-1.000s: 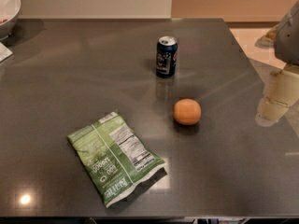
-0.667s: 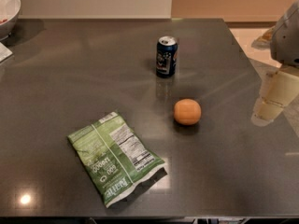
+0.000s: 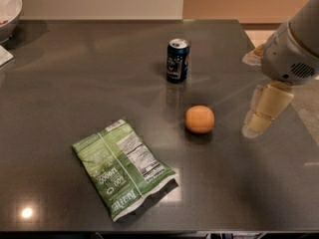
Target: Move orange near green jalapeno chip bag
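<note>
Orange (image 3: pixel 200 119) and green jalapeno chip bag (image 3: pixel 123 168) lie well apart on a dark grey, glossy, flat-topped bench (image 3: pixel 75 83).

Nearest the front edge is the bag, a flat, crinkled green packet with a white nutrition panel and white lettering facing up. It is set at a slant, so that one short end points to the front right and the other to the back left. A small bright glint of light shows on the bench surface left of the bag's near end.

Farther back and to the right of the bag sits the orange, a small round fruit with a smooth matte skin. It rests by itself on bare bench with a soft shadow under it.

To the right of the orange, at about the same depth, hangs the pincer (image 3: pixel 256 123). It is a cream-coloured part pointing down and to the left from the pale grey rounded arm housing (image 3: pixel 294 54), which enters from the upper right corner. The pincer is near the orange but apart from it, low over the right side of the bench. It stands wide open.

Behind the orange stands a dark blue cylindrical metal soda can (image 3: pixel 177 60), upright and not touching the fruit. At the far left corner a white round bowl (image 3: pixel 7 9) is cut off by the edge. Beyond the bench runs a pale wall.
</note>
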